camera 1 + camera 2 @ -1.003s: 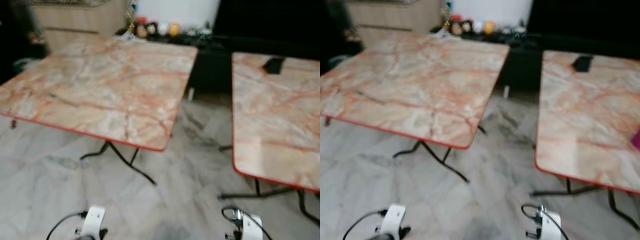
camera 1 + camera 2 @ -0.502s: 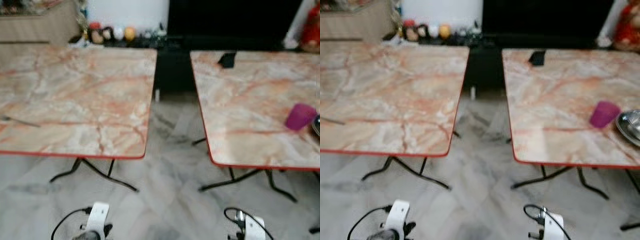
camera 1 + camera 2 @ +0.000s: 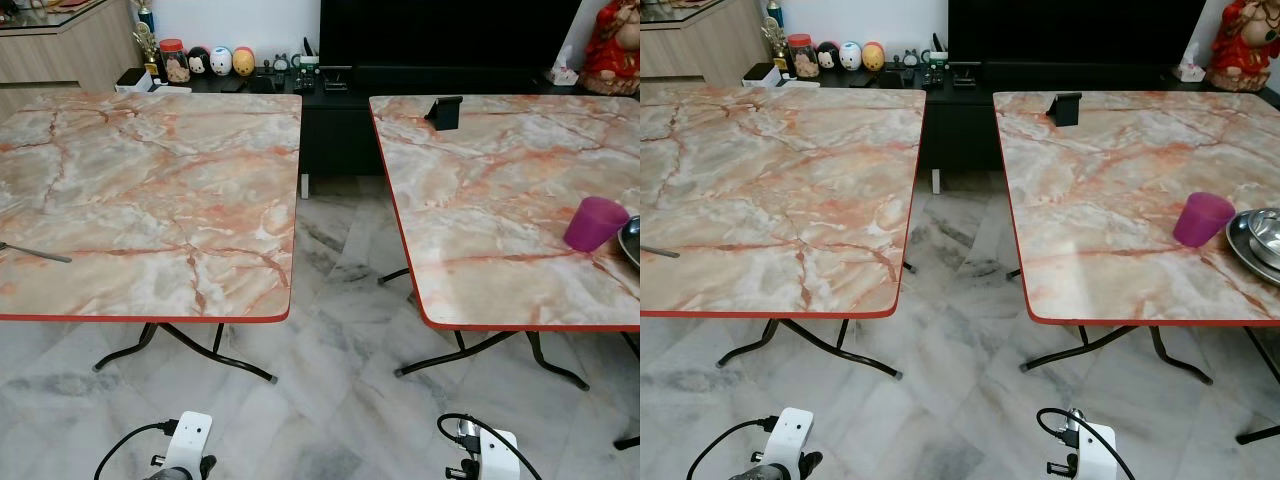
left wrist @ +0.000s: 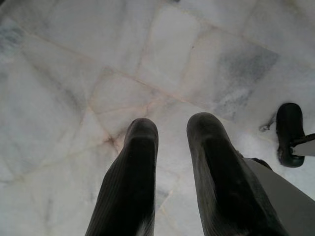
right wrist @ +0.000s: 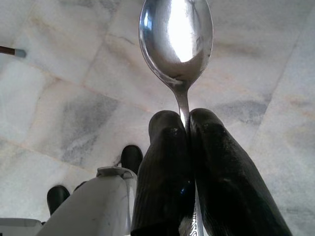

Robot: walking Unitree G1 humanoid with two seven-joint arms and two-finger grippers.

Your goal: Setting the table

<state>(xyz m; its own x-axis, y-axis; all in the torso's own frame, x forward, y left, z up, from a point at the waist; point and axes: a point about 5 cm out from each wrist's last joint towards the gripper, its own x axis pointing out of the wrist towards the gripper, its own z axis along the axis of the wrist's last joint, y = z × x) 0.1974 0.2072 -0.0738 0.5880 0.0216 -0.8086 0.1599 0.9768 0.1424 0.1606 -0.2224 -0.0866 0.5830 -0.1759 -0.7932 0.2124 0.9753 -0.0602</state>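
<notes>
Two marble tables stand barely set, a cup (image 3: 1202,218) and bowls (image 3: 1258,238) near the right one's edge, while a spoon (image 5: 176,37) is clamped in the right gripper (image 5: 187,123) over the floor, left gripper (image 4: 170,130) apart and empty.

Even bright indoor light, eye views sharp; soft glare on right table (image 3: 1110,255); wrist views clear.
</notes>
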